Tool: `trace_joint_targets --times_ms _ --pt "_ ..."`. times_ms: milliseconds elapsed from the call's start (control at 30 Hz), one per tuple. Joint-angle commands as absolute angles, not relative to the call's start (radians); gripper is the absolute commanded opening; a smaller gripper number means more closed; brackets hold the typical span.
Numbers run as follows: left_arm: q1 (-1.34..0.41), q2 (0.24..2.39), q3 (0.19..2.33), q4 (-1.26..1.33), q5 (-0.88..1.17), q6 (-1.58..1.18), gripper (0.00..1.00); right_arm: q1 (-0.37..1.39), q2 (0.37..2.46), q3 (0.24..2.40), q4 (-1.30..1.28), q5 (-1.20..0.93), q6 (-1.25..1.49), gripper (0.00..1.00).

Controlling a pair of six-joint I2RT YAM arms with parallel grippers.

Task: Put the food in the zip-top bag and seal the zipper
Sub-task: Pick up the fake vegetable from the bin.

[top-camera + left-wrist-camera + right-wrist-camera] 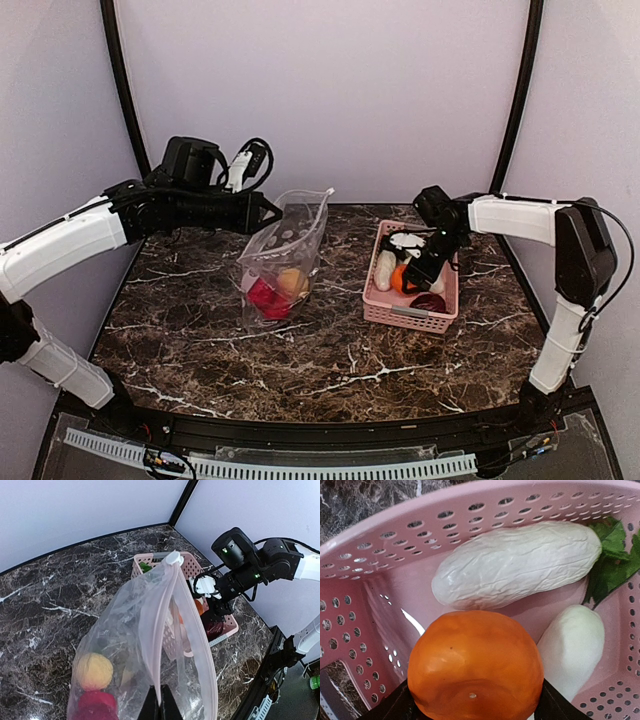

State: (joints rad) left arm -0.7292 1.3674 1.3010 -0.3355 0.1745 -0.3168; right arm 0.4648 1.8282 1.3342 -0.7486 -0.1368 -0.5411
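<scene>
While L gripper pinches zip-top bag at its mouth edge, bag stands mid-table w/ yellow fruit + red pieces inside; nr right edge, R gripper in pink basket, jaws clamped on orange, white oblong pieces beside it

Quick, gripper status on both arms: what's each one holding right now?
Left gripper: closed, pinching the mouth edge of the zip-top bag and holding it up.
Right gripper: closed around the orange, down in the pink basket.

Orange bottom cropped at frame edge; zip-top bag base likewise.
</scene>
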Motion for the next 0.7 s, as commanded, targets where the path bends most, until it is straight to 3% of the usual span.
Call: trace_joint_targets --times_ms 0,367,667 --pt "-0.724 1.421 1.449 -0.389 0.12 -0.269 0.01 0.462 1.734 1.42 -0.778 -0.147 -0.548 0.63" --pt "-0.673 1.708 1.846 -0.568 0.233 -0.199 0.01 0.411 1.715 1.761 -0.858 -0.392 -0.503 0.6" --pt "-0.673 1.789 1.823 -0.452 0.312 -0.309 0.01 0.419 1.726 1.896 -0.864 -0.68 -0.42 0.59"
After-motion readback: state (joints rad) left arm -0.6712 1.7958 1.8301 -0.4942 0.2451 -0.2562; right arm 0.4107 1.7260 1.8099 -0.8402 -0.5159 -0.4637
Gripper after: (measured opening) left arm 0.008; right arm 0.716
